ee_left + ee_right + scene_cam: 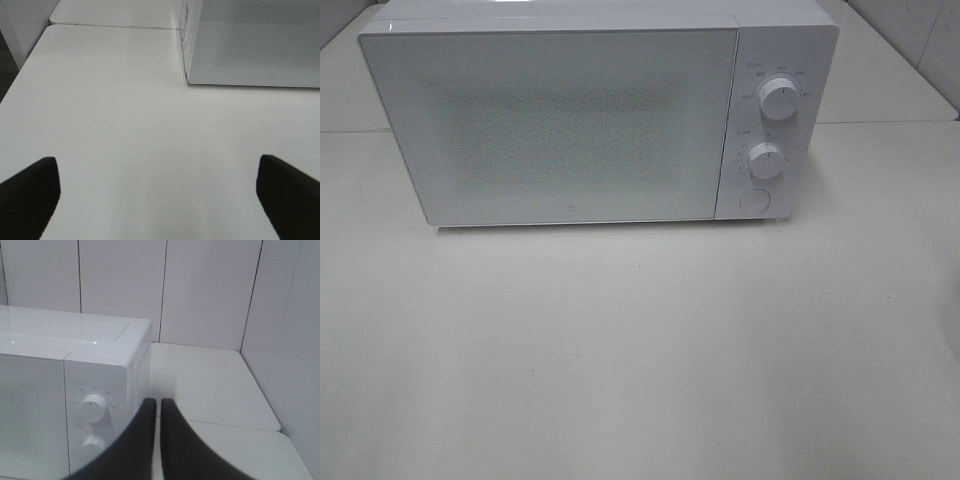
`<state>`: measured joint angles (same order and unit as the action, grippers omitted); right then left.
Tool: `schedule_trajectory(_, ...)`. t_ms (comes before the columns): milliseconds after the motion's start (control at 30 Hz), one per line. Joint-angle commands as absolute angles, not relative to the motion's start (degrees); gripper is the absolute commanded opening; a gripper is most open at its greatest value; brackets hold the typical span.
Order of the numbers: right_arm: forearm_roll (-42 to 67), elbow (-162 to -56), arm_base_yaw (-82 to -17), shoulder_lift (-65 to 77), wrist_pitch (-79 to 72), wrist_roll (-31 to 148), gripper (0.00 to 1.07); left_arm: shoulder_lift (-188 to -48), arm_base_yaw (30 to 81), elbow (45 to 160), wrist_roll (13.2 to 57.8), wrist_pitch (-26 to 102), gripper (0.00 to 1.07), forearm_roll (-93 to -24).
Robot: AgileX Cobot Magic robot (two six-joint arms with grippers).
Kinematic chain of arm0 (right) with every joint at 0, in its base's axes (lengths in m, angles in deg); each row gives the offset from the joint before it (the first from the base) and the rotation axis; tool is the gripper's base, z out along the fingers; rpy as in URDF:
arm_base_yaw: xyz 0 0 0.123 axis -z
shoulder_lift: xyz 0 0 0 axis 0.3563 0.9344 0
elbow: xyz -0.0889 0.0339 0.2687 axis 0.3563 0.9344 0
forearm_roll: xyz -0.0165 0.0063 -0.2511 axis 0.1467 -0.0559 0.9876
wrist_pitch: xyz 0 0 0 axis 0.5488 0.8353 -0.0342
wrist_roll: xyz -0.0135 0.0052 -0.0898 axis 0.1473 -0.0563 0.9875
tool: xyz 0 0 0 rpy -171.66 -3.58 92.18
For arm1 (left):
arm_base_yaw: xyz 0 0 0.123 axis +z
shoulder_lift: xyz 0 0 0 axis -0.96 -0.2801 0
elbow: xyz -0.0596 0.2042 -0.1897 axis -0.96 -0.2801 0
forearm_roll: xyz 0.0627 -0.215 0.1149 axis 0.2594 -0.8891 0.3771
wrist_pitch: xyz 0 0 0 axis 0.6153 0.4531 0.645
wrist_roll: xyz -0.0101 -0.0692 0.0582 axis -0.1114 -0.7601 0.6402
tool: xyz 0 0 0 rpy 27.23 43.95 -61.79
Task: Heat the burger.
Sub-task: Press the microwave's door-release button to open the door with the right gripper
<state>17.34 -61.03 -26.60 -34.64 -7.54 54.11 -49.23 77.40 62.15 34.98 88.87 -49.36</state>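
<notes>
The burger is out of view in every frame. A white microwave (570, 115) stands at the back of the white table (640, 350) with its door closed; it has two round dials (779, 98) and a round button (754, 200) on its right panel. Neither arm shows in the exterior high view. My left gripper (157, 195) is open and empty above the table, to the left front of the microwave's door corner (250, 45). My right gripper (156, 412) is shut with nothing between its fingers, held high to the right of the microwave's dial panel (95, 407).
White tiled walls (210, 290) stand behind and to the right of the microwave. A seam (115, 26) separates two table tops at the left. The table's left edge (20, 70) drops off to a dark floor.
</notes>
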Motion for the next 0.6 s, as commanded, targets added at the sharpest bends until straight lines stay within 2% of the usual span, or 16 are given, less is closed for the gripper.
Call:
schedule_trajectory(33, 17.6, -58.8, -26.7, -29.1, -16.8, 50.6, 0.04, -48.4, 77.5, 62.0, 34.7, 88.7, 1.00, -49.4)
schedule_trajectory(333, 18.3, -54.4, -26.7, -12.8, -34.2, 50.5, 0.05, -48.4, 77.5, 62.0, 34.7, 88.7, 1.00, -49.4)
schedule_trajectory(600, 17.7, -53.5, -26.7, -1.9, -41.0, 49.5, 0.08, -48.4, 77.5, 62.0, 34.7, 88.7, 1.00, -49.4)
